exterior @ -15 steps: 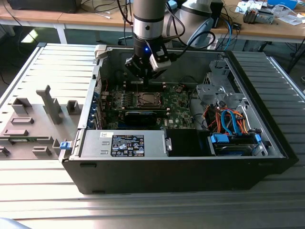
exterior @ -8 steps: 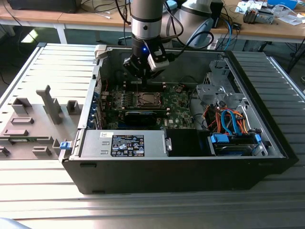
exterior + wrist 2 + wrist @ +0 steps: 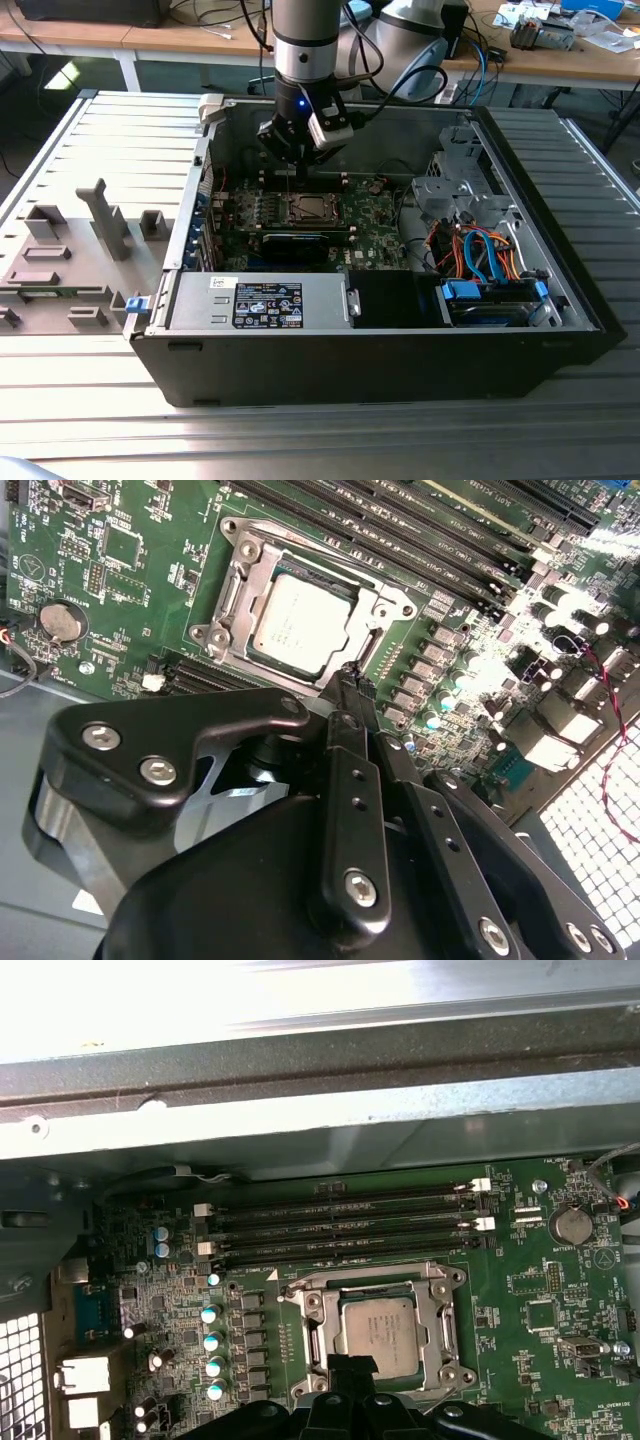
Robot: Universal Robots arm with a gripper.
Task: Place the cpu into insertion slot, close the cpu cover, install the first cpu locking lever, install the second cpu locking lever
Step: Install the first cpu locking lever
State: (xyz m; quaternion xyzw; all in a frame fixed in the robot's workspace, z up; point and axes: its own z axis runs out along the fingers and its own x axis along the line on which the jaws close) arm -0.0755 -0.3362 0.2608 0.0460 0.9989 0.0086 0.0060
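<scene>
One silvery-grey square metal-topped cpu (image 3: 300, 623) is seen seated inside the insertion slot (image 3: 262, 658), the small square socket ringed by a metal frame, at the upper middle of the second wrist view and at the lower middle of the first wrist view (image 3: 378, 1332). The thin grey metal cpu cover (image 3: 372, 592), a square plate with a large window, appears to lie down around the chip, though whether it is fully flat cannot be told. The black claw (image 3: 352, 683) is poised just beside the socket's near edge, its narrow tip drawn together and nothing seen held in it. In the exterior view the claw (image 3: 291, 165) hangs at upper centre, inside the open black computer case (image 3: 400, 340) resting on the slatted metal desk (image 3: 90, 420).

Several risks are judged from here. The tip stands close to the frame, so a slight sideways error could scrape the green motherboard (image 3: 120, 570) or the long dark memory slots (image 3: 340, 1222) nearby. A locking lever could be missed or slip off the thin tip. If the cover is not fully seated, pressing could strain the chip or the contacts beneath.
</scene>
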